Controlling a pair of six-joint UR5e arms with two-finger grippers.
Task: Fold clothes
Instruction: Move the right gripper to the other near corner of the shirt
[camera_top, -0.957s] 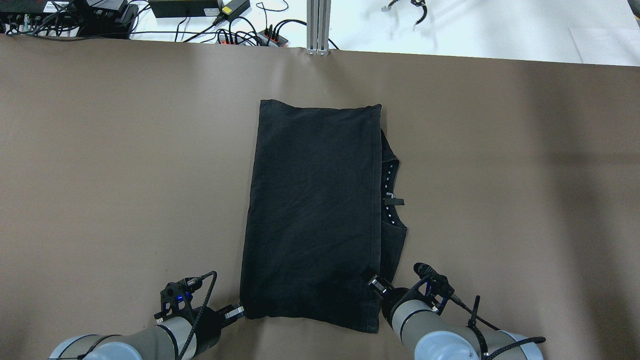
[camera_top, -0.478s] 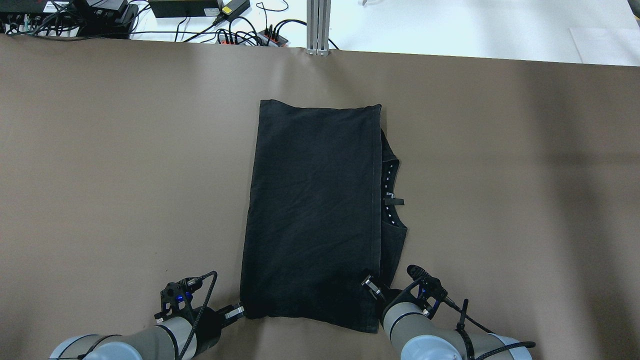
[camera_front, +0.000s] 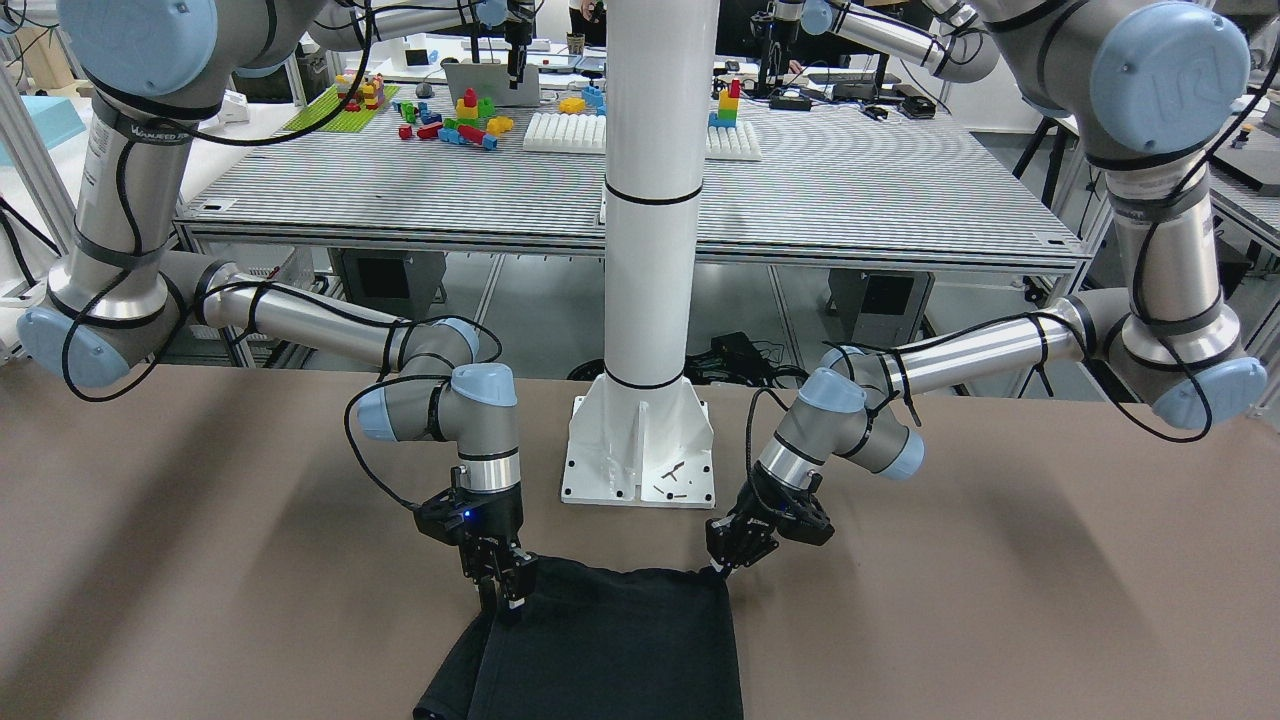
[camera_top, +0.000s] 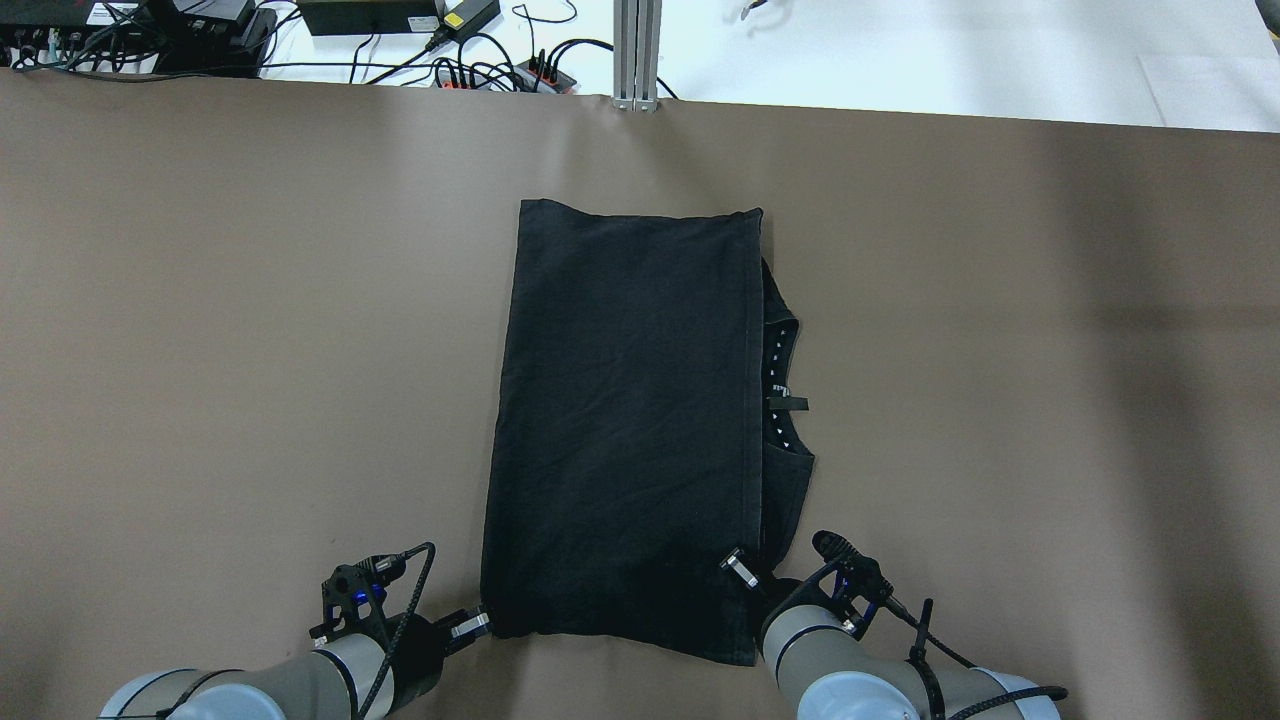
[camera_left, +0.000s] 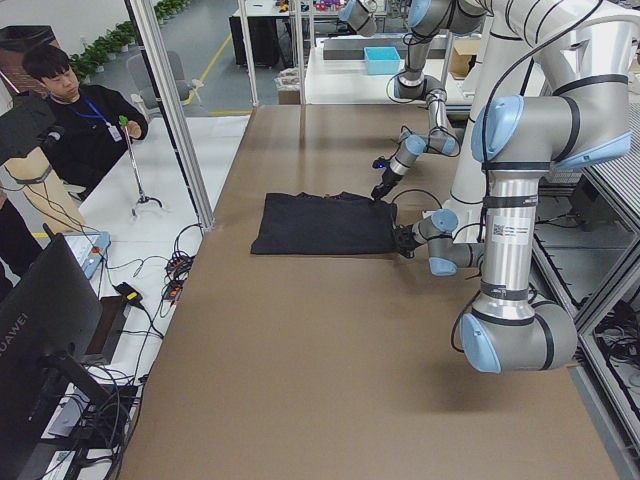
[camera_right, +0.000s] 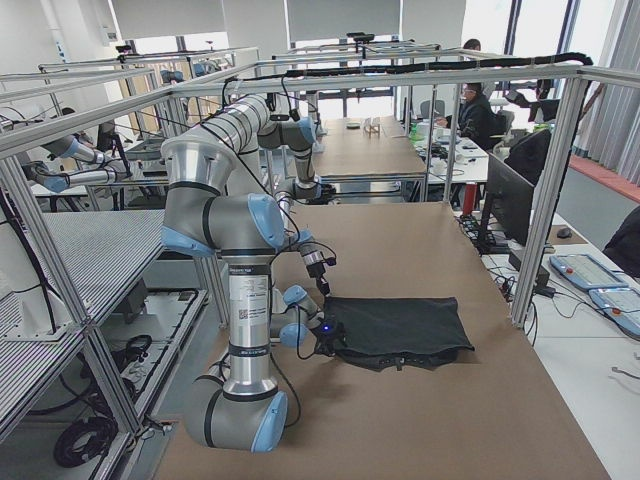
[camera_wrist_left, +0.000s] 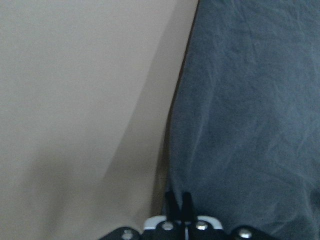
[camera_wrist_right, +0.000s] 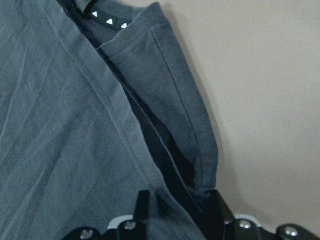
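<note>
Right arm (camera_front: 300, 325) and left arm (camera_front: 980, 350): shiny silver tubes, pale-blue joint caps, logo stamped into the upper-right cap (camera_front: 1170, 75). Thin black cables (camera_front: 347, 430) loop along both, strapped on with black bands. Right gripper (camera_front: 503, 598) and left gripper (camera_front: 724, 566) are matte black.

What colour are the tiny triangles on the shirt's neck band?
White triangles on the black clothes; clearest in the right wrist view.

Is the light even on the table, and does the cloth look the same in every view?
Overhead view: the table is unevenly lit, with a dark band on its right side, and the cloth reads flat black. Both wrist views: it looks washed-out blue-grey, creases clear.
</note>
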